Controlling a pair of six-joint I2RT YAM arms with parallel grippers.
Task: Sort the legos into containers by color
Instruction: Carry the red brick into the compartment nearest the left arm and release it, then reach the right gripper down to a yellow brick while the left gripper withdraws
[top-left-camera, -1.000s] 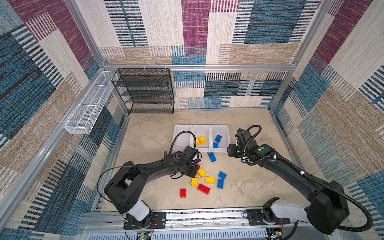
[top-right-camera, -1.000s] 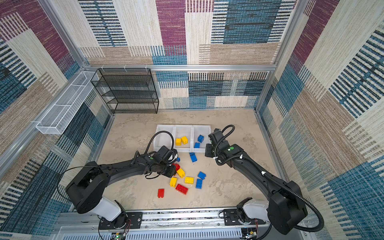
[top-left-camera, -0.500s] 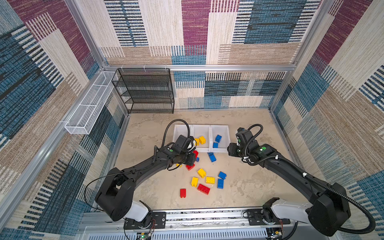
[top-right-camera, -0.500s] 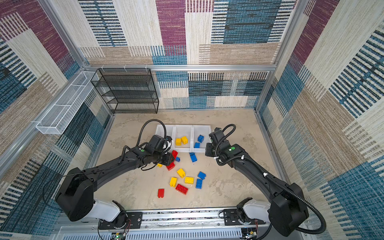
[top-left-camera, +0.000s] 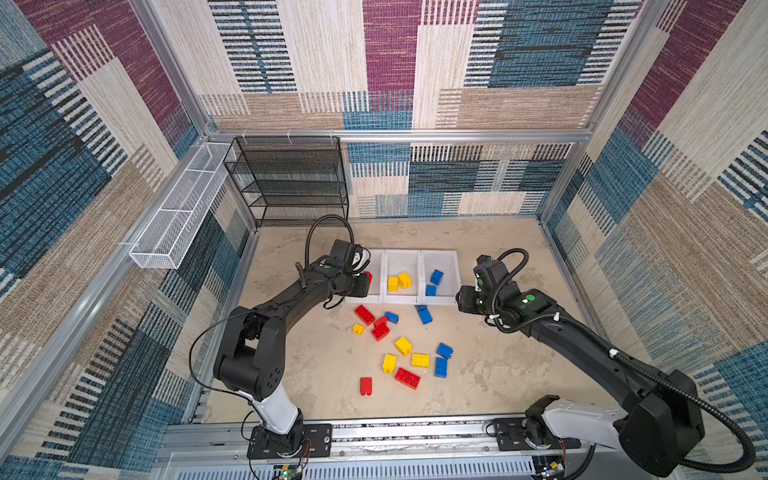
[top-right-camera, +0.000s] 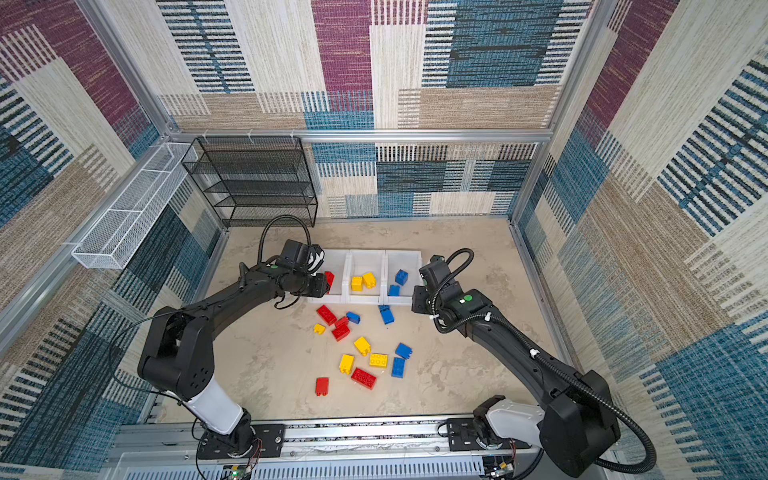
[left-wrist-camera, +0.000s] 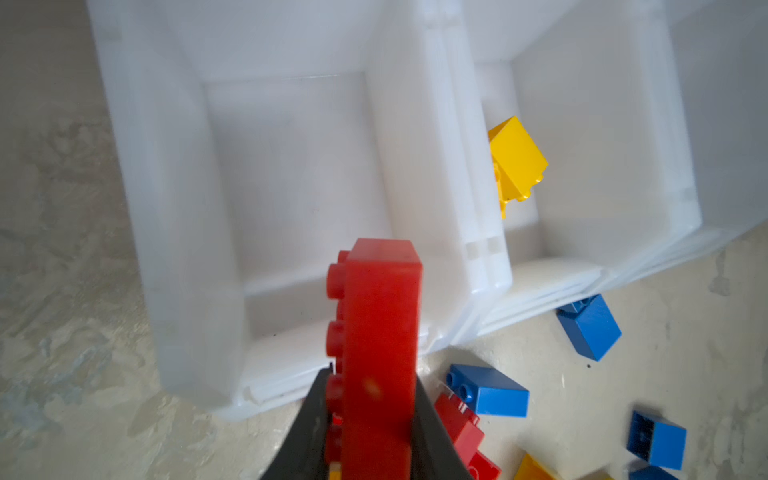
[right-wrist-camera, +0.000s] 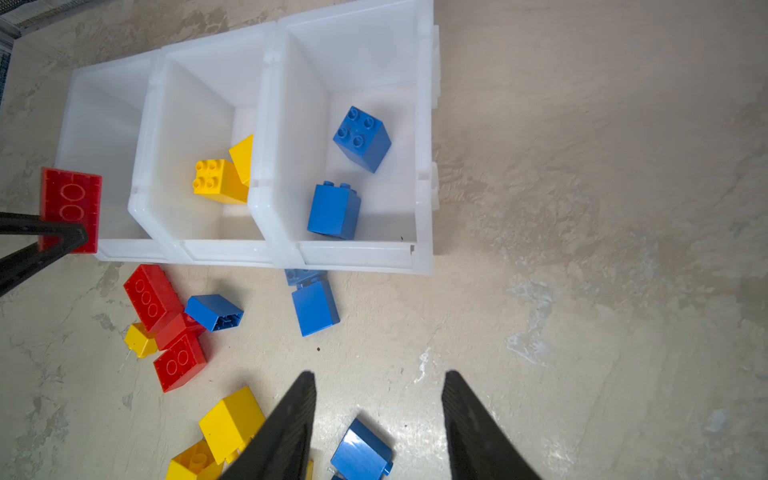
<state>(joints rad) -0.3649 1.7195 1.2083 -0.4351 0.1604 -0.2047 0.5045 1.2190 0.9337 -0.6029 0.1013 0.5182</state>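
Before the bins (top-left-camera: 402, 300), loose legos (top-left-camera: 419, 359) in red, yellow and blue lie scattered on the floor (top-left-camera: 316, 374). The right gripper (right-wrist-camera: 380, 374) hovers just off the bins' right front corner, jaws apart, holding nothing. The left gripper (left-wrist-camera: 372, 378) is clamped on a red brick (left-wrist-camera: 378, 316) above the left bin's (left-wrist-camera: 291, 187) front edge. The middle bin (right-wrist-camera: 199, 249) holds two yellow bricks (top-left-camera: 404, 279), the right bin (right-wrist-camera: 357, 253) two blue bricks (top-left-camera: 436, 276).

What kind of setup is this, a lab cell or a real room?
Likely a lab robot cell: aluminium frame with patterned fabric walls, left arm and right arm mounted on a base rail, staged legos and white bins.
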